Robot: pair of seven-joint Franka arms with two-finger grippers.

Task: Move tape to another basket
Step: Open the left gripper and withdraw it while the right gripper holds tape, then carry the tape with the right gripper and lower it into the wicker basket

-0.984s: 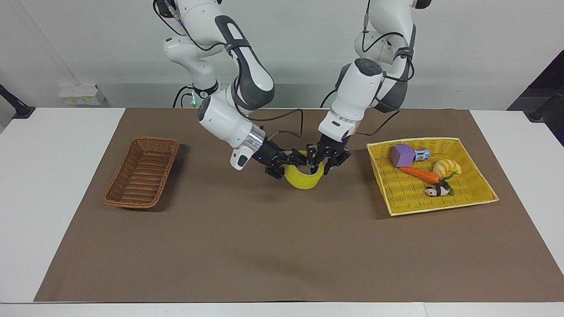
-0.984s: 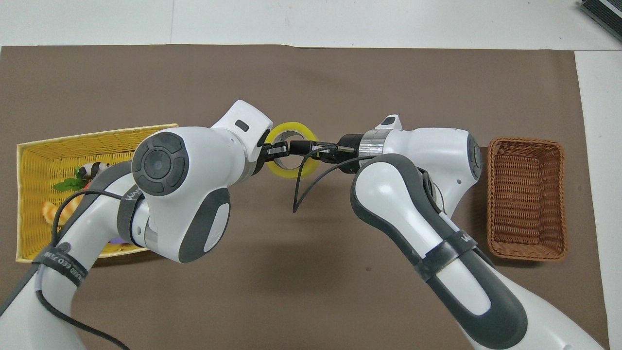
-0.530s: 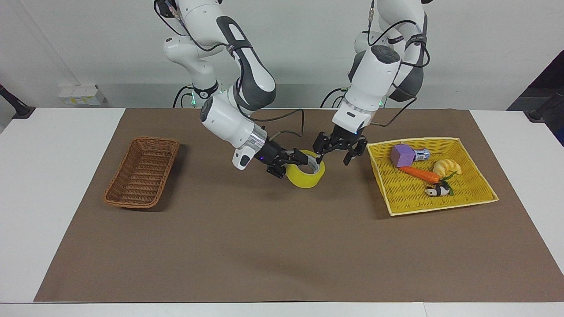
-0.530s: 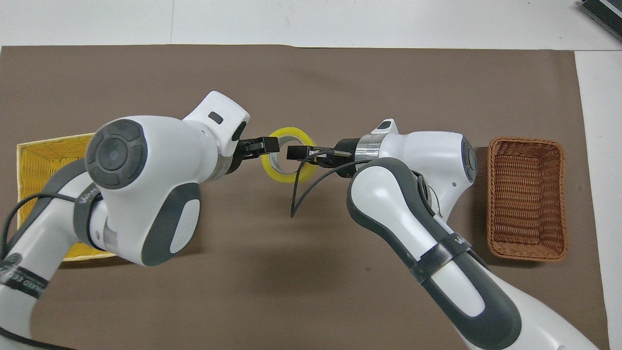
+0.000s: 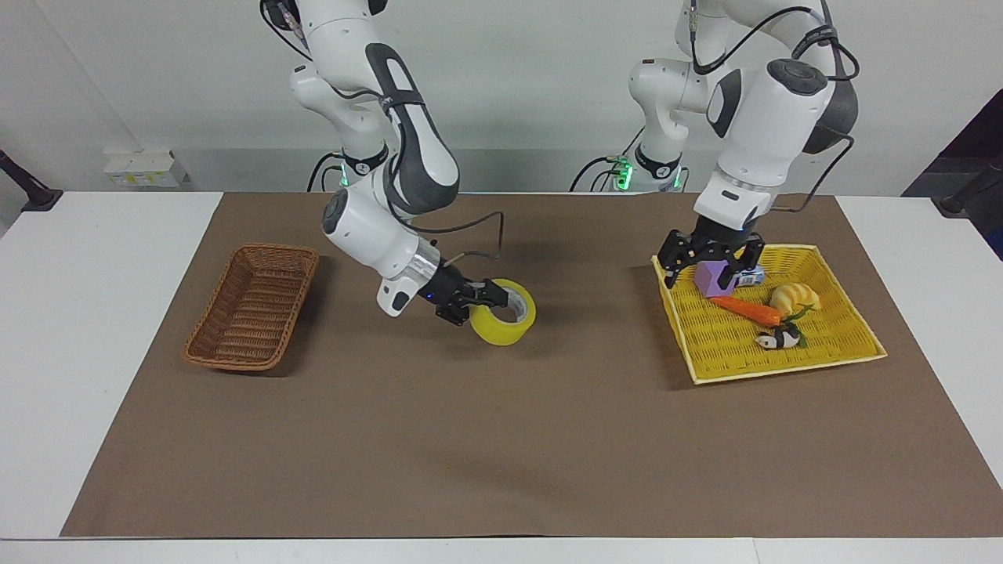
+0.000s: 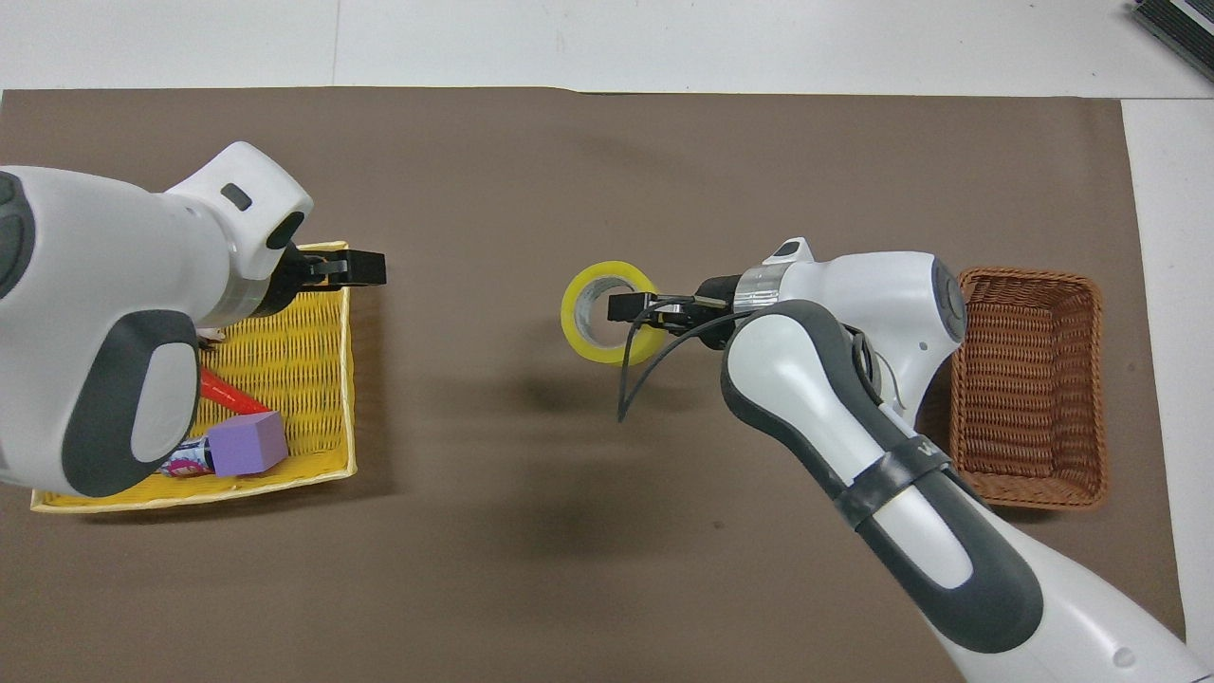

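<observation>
Bench: white bench (image 5: 94, 329) under a brown mat (image 5: 501, 439) that carries everything.
Yellow basket: large flat bright yellow basket (image 5: 850, 352) toward the left arm's end, with a purple block (image 5: 713, 276), a toy carrot (image 5: 746, 309) and other small toys inside.
Brown basket: the basket (image 5: 252, 307), small dark wicker, stands empty toward the right arm's end of the mat, well apart from the yellow one.
Tape: the tape (image 5: 503, 313), a yellow roll with a pale core, hangs in the air over the mat between the two baskets, somewhat closer to the yellow one.
Right gripper: right gripper (image 5: 479, 296) is clamped on the wall of the roll, one finger inside the core and one outside, carrying it alone.
Left gripper: left gripper (image 5: 711, 258) hangs with jaws spread wide and empty over the yellow basket's rim nearest the mat's middle; this arm is moving away.
Step in hand: carry toward the brown basket, by my reading.
Next move: likely a sideways travel until the roll is over the wicker opening, then a lowering and release; the narrow opening calls for careful centring.
</observation>
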